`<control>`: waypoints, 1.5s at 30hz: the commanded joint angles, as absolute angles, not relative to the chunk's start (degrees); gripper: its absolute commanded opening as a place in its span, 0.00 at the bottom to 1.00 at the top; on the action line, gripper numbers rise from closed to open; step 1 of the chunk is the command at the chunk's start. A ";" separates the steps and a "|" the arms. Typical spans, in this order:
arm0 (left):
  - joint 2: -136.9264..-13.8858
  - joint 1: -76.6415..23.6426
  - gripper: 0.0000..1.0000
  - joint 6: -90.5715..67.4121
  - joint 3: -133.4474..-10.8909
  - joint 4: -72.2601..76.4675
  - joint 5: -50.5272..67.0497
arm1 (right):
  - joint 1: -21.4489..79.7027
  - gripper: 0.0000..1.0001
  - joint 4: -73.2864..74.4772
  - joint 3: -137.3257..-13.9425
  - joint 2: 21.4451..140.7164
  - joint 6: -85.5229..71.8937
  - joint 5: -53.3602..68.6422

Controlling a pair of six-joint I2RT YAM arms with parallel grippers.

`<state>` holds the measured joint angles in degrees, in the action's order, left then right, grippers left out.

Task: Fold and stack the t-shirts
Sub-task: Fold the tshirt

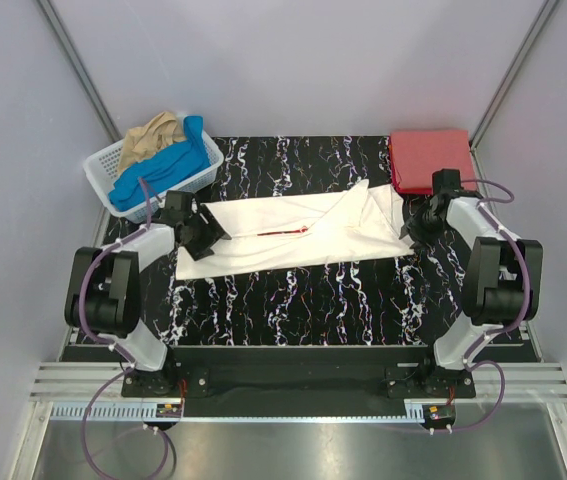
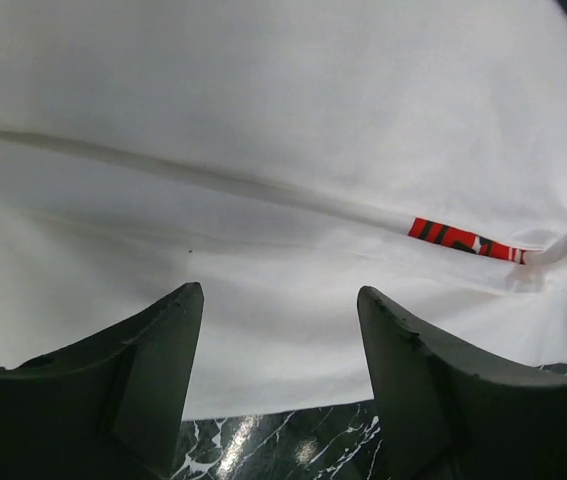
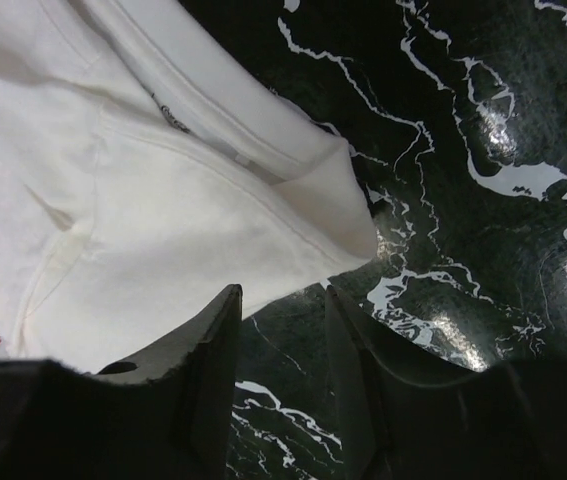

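Observation:
A white t-shirt lies folded lengthwise across the black marbled table, a thin strip of its red print showing at the fold. My left gripper is open and empty at the shirt's left end; in the left wrist view its fingers straddle the white cloth near the hem, with the red print to the right. My right gripper is open and empty beside the shirt's right end; the right wrist view shows a sleeve corner just ahead of it. A folded red t-shirt lies at the back right.
A white lattice basket at the back left holds blue and tan t-shirts. Grey walls enclose the black marbled table. The table's front strip lies bare below the white shirt.

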<state>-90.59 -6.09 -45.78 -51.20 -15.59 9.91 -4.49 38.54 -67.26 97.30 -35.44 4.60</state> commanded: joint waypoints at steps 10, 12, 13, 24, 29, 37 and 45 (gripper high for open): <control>-93.16 -8.00 0.68 -42.19 -50.89 -16.60 2.21 | -4.22 0.42 30.06 -63.28 103.35 -35.33 -0.79; -93.25 -8.17 0.70 -42.01 -50.28 -17.23 0.62 | -4.39 0.35 30.32 -61.97 103.89 -35.68 -3.85; -93.25 -8.09 0.70 -41.92 -50.10 -17.57 0.44 | -4.48 0.19 30.41 -61.44 103.80 -35.77 -4.65; -83.68 -9.84 0.72 -43.16 -44.47 -23.38 -9.05 | -5.19 0.00 31.38 -52.13 91.68 -35.33 -7.39; -80.07 -12.21 0.73 -43.07 -44.91 -26.89 -11.85 | -5.19 0.00 32.08 -46.68 87.64 -36.82 -6.15; -72.08 -15.46 0.70 -36.93 -49.91 -26.47 -6.70 | -5.10 0.36 37.17 -45.15 73.22 -38.75 -7.12; -85.23 -32.51 0.65 -31.29 -72.50 -26.63 5.27 | -5.10 0.39 34.37 -68.88 84.79 -35.61 2.81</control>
